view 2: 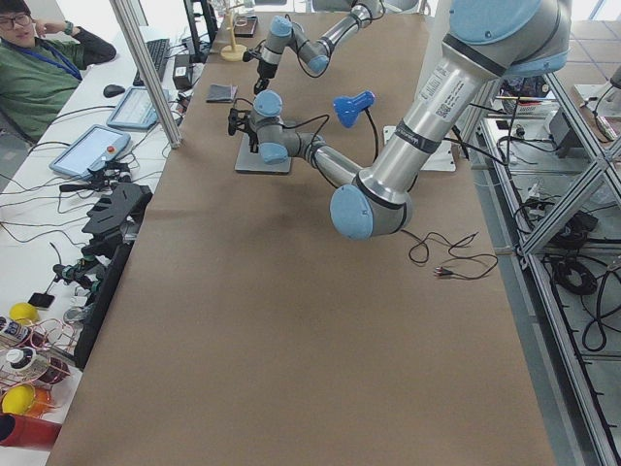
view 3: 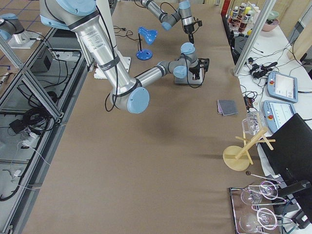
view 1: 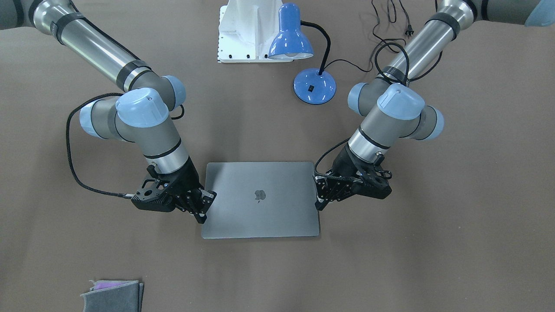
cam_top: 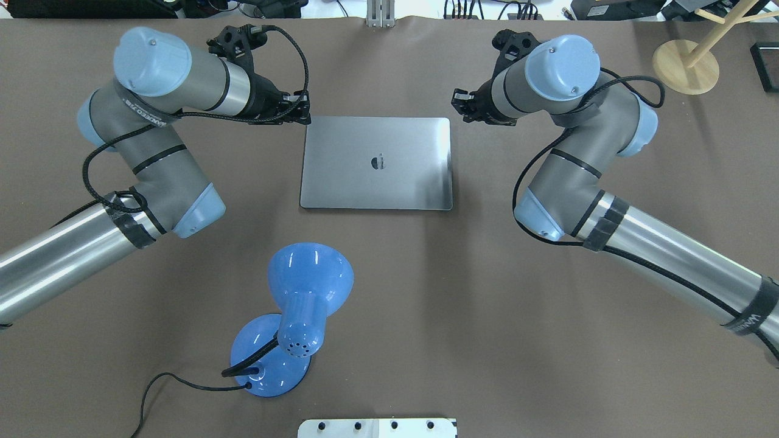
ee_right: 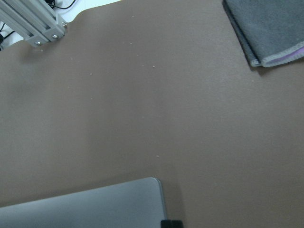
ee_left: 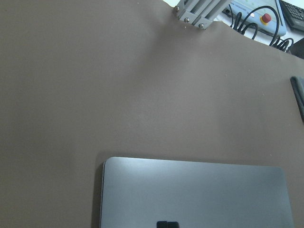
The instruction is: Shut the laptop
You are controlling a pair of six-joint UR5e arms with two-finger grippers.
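Note:
The laptop (cam_top: 377, 163) lies flat on the brown table with its space-grey lid closed and the dark apple logo up. It also shows in the front view (view 1: 260, 199) and in both wrist views (ee_left: 194, 194) (ee_right: 95, 204). My left gripper (cam_top: 302, 114) is shut and empty just off the laptop's far left corner. It shows on the right of the front view (view 1: 320, 204). My right gripper (cam_top: 457, 104) is shut and empty just off the far right corner. It shows on the left of the front view (view 1: 203, 213). Neither gripper holds the laptop.
A blue desk lamp (cam_top: 292, 322) with a black cord stands on the robot's side of the laptop. A folded grey cloth (view 1: 112, 294) lies at the far edge on my right. A wooden stand (cam_top: 684, 58) is at the far right. A white mount (view 1: 247, 30) sits at the robot's base.

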